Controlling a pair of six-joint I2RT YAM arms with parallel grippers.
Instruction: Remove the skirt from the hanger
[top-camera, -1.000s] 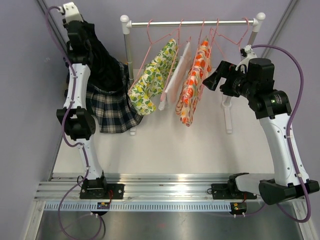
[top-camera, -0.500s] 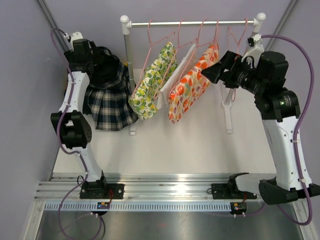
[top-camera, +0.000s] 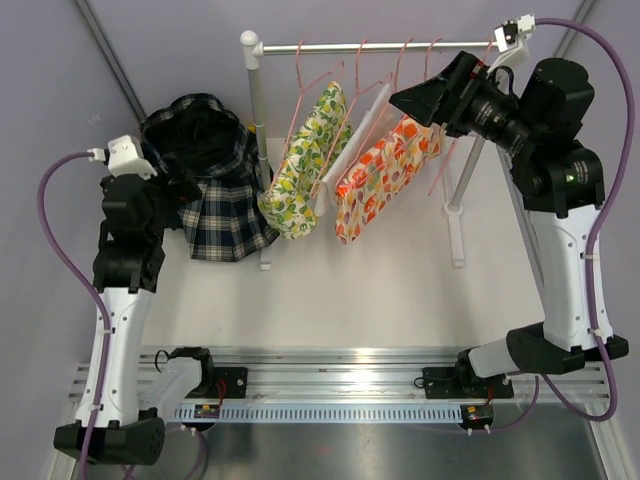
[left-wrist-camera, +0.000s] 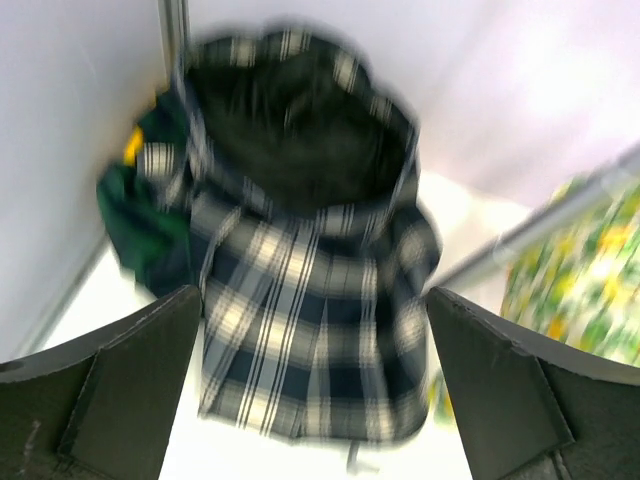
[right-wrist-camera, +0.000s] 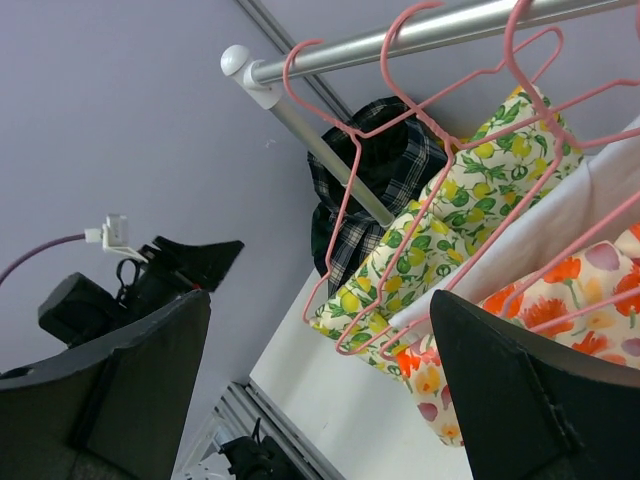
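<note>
The dark plaid skirt (top-camera: 222, 205) lies in a heap on the table at the far left, off its hanger, and fills the left wrist view (left-wrist-camera: 300, 270). My left gripper (top-camera: 180, 190) is open just in front of it, apart from the cloth, holding nothing. The pink hanger (right-wrist-camera: 333, 241) at the left end of the rail (top-camera: 380, 45) holds a lemon-print garment. My right gripper (top-camera: 425, 95) is open high up beside the orange floral garment (top-camera: 385, 170), its jaws wide with nothing between them.
A lemon-print garment (top-camera: 305, 160) and a white one (top-camera: 350, 135) hang on pink hangers between the plaid skirt and the floral piece. The rack's left post (top-camera: 258, 110) stands right beside the plaid skirt; its right post (top-camera: 455, 200) is under my right arm.
My left gripper opened, let go of the plaid skirt and drew back toward the near left. The skirt dropped onto the table. My right gripper rose to the rail; the hanging garments swung.
</note>
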